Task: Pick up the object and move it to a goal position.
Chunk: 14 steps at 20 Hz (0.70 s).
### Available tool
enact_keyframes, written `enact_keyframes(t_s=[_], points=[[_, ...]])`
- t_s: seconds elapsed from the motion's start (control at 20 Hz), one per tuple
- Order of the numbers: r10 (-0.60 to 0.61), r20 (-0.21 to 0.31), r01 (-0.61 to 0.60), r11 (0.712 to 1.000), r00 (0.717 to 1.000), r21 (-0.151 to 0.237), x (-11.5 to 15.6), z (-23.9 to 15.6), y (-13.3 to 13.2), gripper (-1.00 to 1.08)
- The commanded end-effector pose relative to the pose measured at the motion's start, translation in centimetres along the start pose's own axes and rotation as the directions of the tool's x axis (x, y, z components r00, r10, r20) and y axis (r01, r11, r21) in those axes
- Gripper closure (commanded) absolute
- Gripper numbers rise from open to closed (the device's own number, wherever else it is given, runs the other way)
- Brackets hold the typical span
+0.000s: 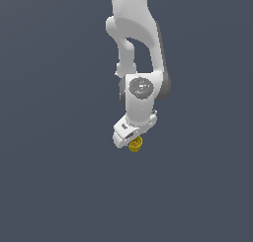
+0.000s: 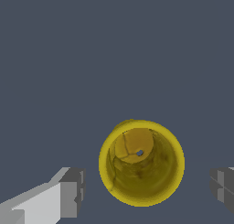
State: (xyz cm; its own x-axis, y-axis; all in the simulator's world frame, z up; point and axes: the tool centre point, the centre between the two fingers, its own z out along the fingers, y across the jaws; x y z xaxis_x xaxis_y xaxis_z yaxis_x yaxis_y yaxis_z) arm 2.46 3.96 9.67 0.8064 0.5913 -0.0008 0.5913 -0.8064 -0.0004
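Note:
The object is a small mustard-yellow cup [image 2: 141,162] with a rimmed round mouth. In the wrist view I look straight down into it. My gripper [image 2: 147,189] is open, with one grey fingertip [image 2: 73,191] on each side of the cup. A gap shows between each fingertip and the rim, so they do not touch it. In the exterior view the white gripper [image 1: 131,140] hangs low over the cup [image 1: 135,145]. Only part of the cup peeks out beneath the hand.
A plain dark grey-blue floor [image 1: 54,177] surrounds the cup in all directions. The white arm [image 1: 136,38] rises from the gripper toward the top of the exterior view. No goal marker shows.

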Motion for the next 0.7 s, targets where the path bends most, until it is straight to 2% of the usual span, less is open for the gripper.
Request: enact_keyframes(t_s=[0.0, 0.65], points=[[0.000, 0.000, 0.000, 1.000, 1.000, 0.000, 0.0, 0.1, 0.0, -0.92], [-0.005, -0.001, 0.005, 1.000, 1.000, 0.000, 0.0, 5.0, 0.0, -0.92]])
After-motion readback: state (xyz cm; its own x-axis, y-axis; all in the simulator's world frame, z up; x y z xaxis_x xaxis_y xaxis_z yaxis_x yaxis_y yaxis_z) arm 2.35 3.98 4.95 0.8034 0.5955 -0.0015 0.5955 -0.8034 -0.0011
